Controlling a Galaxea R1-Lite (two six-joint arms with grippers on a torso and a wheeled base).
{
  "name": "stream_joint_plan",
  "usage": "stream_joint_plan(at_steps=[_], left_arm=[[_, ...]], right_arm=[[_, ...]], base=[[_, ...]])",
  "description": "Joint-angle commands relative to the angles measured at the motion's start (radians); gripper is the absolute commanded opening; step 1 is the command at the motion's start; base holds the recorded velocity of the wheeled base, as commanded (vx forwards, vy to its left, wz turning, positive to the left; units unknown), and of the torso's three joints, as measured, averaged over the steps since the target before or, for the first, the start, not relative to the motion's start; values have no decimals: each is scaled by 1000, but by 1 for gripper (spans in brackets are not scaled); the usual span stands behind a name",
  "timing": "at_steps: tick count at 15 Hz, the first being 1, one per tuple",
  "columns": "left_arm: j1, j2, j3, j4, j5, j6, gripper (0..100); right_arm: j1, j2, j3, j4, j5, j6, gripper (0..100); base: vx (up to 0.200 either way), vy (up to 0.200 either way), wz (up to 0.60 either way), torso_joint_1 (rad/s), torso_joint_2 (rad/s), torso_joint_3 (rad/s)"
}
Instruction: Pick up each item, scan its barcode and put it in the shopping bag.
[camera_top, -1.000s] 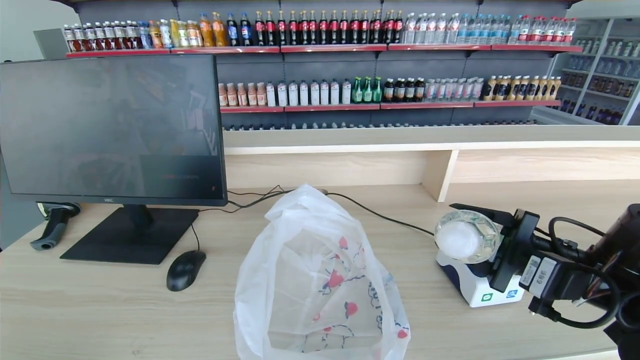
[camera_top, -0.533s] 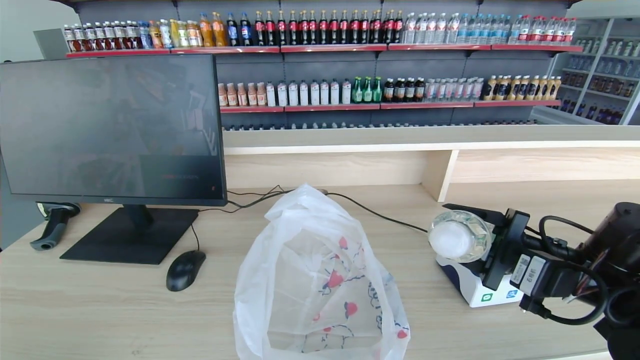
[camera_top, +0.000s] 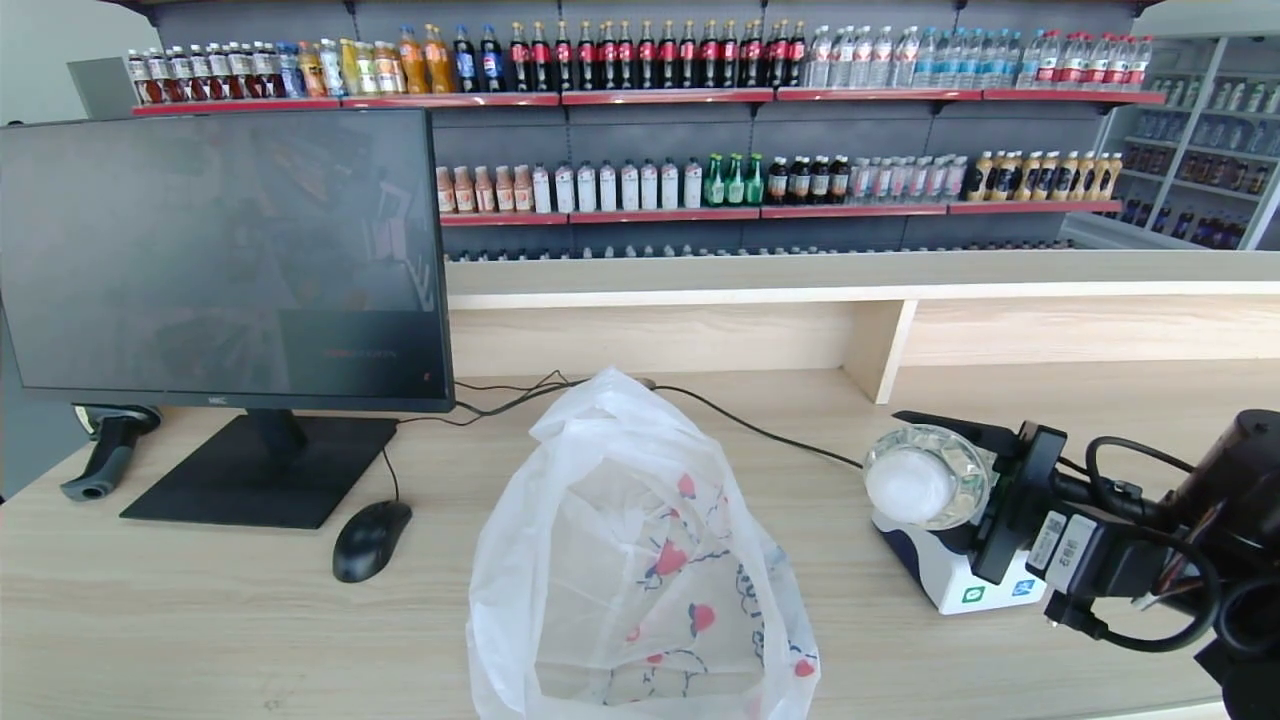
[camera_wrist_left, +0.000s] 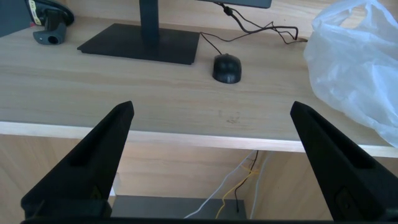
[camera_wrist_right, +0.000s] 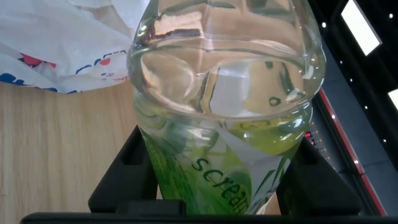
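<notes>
Far left of counter (camera_top: 200, 620): hand scanner (camera_top: 105, 452), resting beside monitor (camera_top: 225, 255). Mouse (camera_top: 370, 538) just right of the monitor stand. Neither engaged.

Left gripper (camera_wrist_left: 211, 165): released, nothing between the fingers. Held low off the counter's near edge, facing the mouse. Well apart from any item.

Centre: bag (camera_top: 640, 560), white plastic film with red and blue print. Standing slumped, mouth gaping upward and toward the robot. Seemingly empty.

Right of bag: bottle (camera_top: 925, 478), clear with green label, clenched across its body by right gripper (camera_top: 955, 485). Lying roughly level, long axis running toward the robot, one end facing the head camera. Held directly over scanner box (camera_top: 950, 590). Touching or apart: cannot tell.

Judged: scan step in hand, bagging not yet done. Bearing of bag from bottle: leftward, near. Nearer arm: the right, plainly. Coming move judged a short leftward carry, then a tipping of the long axis downward into the mouth. Risk: thin rim folding under the bottle and closing the opening.
</notes>
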Motion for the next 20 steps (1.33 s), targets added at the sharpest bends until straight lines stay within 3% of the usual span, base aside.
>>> stream_joint_plan(at_steps=[1,13,17,20], left_arm=[[-1,0,0,0,1,1,100],[-1,0,0,0,1,-1,100],[-1,0,0,0,1,1,100],[-1,0,0,0,1,1,100]], right_arm=[[-5,4,3,1,-1,0,0],[-32,-22,14,1,-1,16,0],[-87,-64,23,1,-2,50,0],[-87,-94,40,1,-45,77,0]], base=[[0,0,0,0,0,0],[0,0,0,0,0,0],[0,0,0,0,0,0],[0,0,0,0,0,0]])
